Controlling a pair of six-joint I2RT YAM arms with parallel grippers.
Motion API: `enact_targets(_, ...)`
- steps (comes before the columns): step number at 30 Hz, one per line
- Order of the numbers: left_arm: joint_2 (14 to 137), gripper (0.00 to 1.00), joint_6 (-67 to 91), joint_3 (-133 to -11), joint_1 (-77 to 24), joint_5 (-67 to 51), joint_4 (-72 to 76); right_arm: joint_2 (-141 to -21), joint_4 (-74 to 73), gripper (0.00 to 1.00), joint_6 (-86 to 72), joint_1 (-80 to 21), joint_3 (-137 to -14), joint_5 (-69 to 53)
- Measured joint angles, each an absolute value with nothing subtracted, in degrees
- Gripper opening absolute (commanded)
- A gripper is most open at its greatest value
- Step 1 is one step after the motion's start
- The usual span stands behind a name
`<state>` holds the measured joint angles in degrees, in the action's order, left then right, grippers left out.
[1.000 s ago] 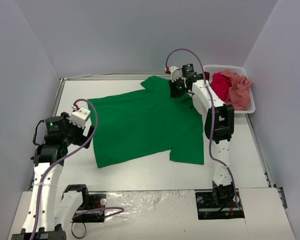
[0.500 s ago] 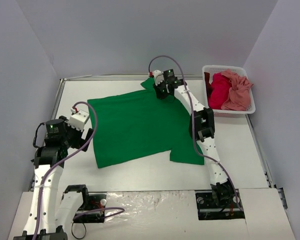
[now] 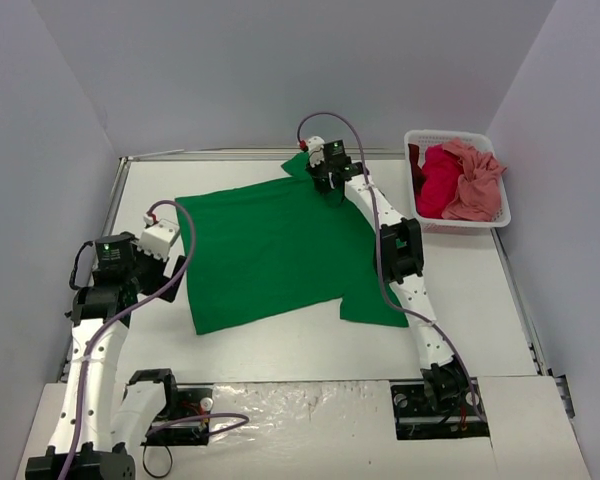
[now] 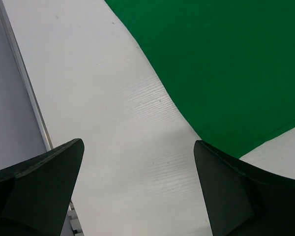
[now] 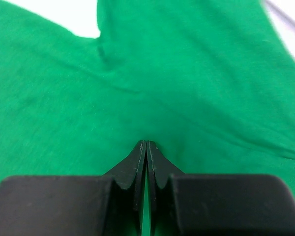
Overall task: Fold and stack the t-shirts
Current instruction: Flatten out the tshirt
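Lying spread flat, the green t-shirt (image 3: 270, 250) shows soft creases.

1. Top external: high up on near side of green t-shirt (image 3: 280, 250), tilted down; distant, whole shirt in frame.
2. Left wrist: above shirt's left edge, facing down, fairly near; shares that edge with top view.
3. Right wrist: very close over shirt's far sleeve area; same cloth as overhead.
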<state>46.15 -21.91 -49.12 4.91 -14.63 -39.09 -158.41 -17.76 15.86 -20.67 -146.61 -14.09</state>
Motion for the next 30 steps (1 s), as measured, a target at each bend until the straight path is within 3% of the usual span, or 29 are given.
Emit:
enact_targets(11, 53.0, 0.94, -21.9, -49.2, 4.9, -14.0, -36.5, -161.1, -12.2, 0.01, 13.3, -20.6, -149.1, -6.3)
enact_targets(12, 53.6, 0.94, -21.9, -49.2, 4.9, -14.0, -36.1, -161.1, -12.2, 0.09, 13.2, -20.5, -149.1, -6.3)
enact_targets(13, 54.1, 0.94, -21.9, -49.4, 4.9, -14.0, -36.0, -161.1, -12.2, 0.35, 13.0, -20.4, -149.0, -6.4)
enact_targets(15, 55.0, 0.94, -21.9, -50.1, 4.9, -13.9, -35.7, -160.3, -11.6, 0.40, 13.2, -20.3, -147.9, -7.0)
enact_targets(18, 55.3, 0.94, -22.1, -52.1, 4.9, -14.0, -35.4, -155.5, -12.5, 0.64, 13.2, -19.9, -141.7, -8.4)
enact_targets(20, 55.2, 0.94, -22.7, -53.4, 4.9, -14.1, -34.8, -150.3, -13.2, 0.65, 13.4, -19.7, -135.7, -9.3)
enact_targets(25, 55.1, 0.95, -26.6, -55.2, 2.8, -15.4, -34.8, -130.7, -14.3, 0.82, 13.5, -18.9, -120.2, -10.6)
enact_targets(27, 55.3, 1.00, -29.5, -55.2, -1.5, -14.8, -36.4, -120.1, -13.4, 0.85, 14.1, -18.3, -112.4, -12.7)
enact_targets(30, 55.7, 0.96, -33.6, -54.3, -10.5, -11.6, -38.2, -107.3, -15.3, 0.87, 16.0, -15.6, -104.7, -16.9)
